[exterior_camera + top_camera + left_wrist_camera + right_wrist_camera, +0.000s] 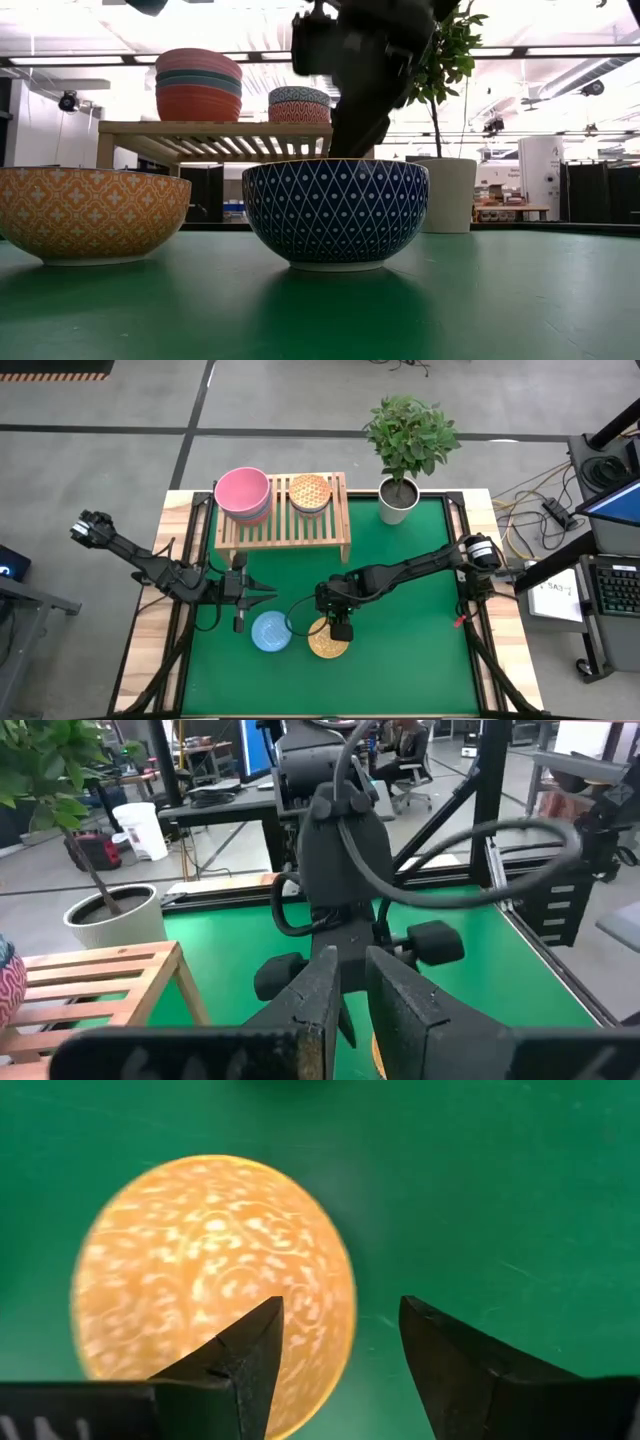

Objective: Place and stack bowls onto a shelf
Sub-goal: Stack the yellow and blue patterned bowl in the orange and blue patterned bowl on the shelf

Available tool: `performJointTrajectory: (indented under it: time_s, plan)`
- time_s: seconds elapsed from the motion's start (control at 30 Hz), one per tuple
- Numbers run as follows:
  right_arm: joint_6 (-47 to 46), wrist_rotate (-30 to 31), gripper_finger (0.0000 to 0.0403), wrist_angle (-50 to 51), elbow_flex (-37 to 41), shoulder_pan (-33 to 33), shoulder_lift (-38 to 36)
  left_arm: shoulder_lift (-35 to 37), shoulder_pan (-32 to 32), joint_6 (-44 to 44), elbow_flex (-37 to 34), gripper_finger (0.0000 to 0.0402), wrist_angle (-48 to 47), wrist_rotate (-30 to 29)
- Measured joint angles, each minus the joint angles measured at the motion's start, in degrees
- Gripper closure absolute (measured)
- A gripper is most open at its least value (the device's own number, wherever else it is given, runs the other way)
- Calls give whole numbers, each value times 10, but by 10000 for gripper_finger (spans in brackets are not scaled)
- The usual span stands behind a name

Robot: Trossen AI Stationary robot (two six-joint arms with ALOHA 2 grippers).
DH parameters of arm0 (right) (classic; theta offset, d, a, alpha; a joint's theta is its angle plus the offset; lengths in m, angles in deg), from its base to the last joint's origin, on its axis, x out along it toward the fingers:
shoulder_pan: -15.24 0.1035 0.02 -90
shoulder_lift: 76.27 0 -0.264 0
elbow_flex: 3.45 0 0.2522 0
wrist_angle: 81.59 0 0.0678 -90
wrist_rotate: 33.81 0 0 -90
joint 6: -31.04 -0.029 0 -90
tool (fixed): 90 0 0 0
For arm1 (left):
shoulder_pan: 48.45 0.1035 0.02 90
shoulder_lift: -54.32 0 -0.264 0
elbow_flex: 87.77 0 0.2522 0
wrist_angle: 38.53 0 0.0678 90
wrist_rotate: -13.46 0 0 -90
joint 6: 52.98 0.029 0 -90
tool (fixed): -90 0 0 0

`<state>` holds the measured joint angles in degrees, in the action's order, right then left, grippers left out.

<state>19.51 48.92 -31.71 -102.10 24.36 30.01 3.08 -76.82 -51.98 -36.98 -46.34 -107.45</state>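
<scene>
A yellow patterned bowl (329, 641) (215, 1285) and a blue bowl (271, 631) rest on their bases on the green mat; in the low view they show as a dark blue diamond-patterned bowl (335, 213) and an orange-yellow bowl, in that order. My right gripper (341, 628) (340, 1320) is open above the yellow bowl, pointing down, one finger over its inside and one outside its rim (348, 1305), with no touch visible. My left gripper (268, 596) (352, 982) is shut and empty, level, just beyond the blue bowl. The wooden shelf (283, 530) carries a pink-topped stack (243, 493) and an orange patterned stack (309, 492).
A white pot with a leafy plant (399, 500) stands on the table right of the shelf. The right arm (410, 568) reaches across the mat from the right edge. Bare green mat (400, 650) lies right of and nearer than the two bowls.
</scene>
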Motion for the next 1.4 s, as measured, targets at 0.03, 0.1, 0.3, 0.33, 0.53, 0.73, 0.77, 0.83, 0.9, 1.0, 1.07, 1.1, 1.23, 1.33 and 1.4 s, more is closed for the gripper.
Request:
performJointTrajectory:
  time_s: [0.03,0.1,0.3,0.33,0.53,0.73,0.77,0.83,0.9,1.0,1.07,1.1,1.23,1.33,1.4]
  plan:
    - [-5,11,216,0,0,0,4,2,0,0,-2,365,0,0]
    - [-15,31,222,4,2,0,9,5,0,0,-4,365,0,0]
    - [-34,39,231,-5,2,0,13,8,-1,2,-6,365,0,0]
    - [-36,39,231,-9,2,0,14,7,-1,4,-6,365,0,1]
    - [-45,39,232,-35,22,3,15,8,-1,14,-6,365,0,1]
    - [-51,39,232,-42,30,5,15,8,-1,14,-6,365,0,1]
    - [-52,39,232,-42,31,5,15,8,-1,14,-6,365,0,1]
    - [-55,39,233,-49,36,5,15,8,-1,15,-6,365,0,1]
    - [-57,38,243,-54,39,5,15,8,-1,15,-6,365,0,1]
    - [-57,33,276,-52,45,5,15,8,-1,15,-6,365,0,1]
    - [-56,27,306,-52,45,5,15,8,-1,15,-6,365,0,1]
    - [-56,24,322,-52,45,5,15,8,-1,15,-6,365,0,1]
    - [-52,5,381,-52,45,5,14,8,-1,15,-6,365,0,1]
    - [-50,-18,390,-24,33,1,4,7,-1,15,-6,365,0,1]
    - [-53,-40,391,-3,8,-7,-5,7,-1,15,-6,365,0,1]
